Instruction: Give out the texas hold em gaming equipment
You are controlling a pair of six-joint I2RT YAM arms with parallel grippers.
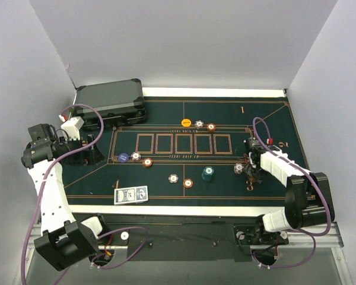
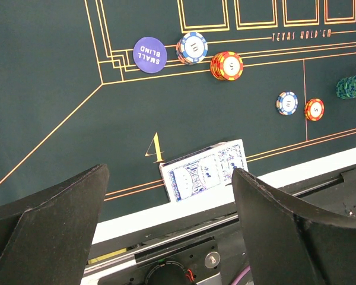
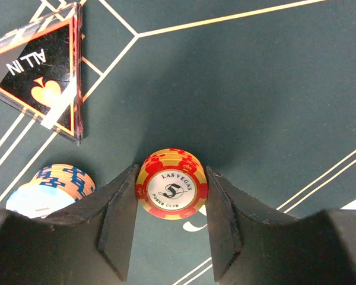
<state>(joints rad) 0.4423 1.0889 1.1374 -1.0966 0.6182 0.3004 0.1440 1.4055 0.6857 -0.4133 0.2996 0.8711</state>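
ALL IN marker (image 3: 44, 77): upper and left corners cut by the right wrist frame edge.
orange-and-blue chip stack (image 3: 59, 181): near part behind a finger (image 3: 115, 219) of right gripper (image 3: 171, 173); top face blurred, value unreadable.
red-and-yellow chip stack (image 3: 172, 190): flanks covered by both fingers, chip count can't tell.
white print (image 3: 197, 221): mostly under that stack, unreadable.
green chip stack (image 2: 353, 86): cut by right frame edge, left wrist view.
card deck (image 2: 202, 172): at near edge of poker mat (image 2: 47, 89); one corner behind a finger (image 2: 285, 225) of left gripper (image 2: 172, 169).
loose chips (image 1: 174, 177): values too small to read in top view.
right gripper fingertips, top view: hidden under the wrist.
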